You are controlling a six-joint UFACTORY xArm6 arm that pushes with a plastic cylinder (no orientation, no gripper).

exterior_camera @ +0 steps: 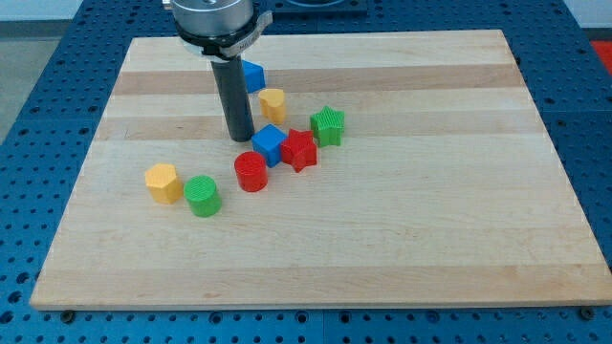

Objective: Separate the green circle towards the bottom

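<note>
Green circle [203,195] sits toward the desk's [459,248] bottom-left corner, touching an orange block [163,182] on its left, with a red cylinder [251,172] just up-right. My tip [240,139] rests further toward the top edge, beside the blue cube [271,144]. No pincer is fitted, only the rod.

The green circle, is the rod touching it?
No, my tip is up beside the blue cube, well apart from the green circle.
</note>
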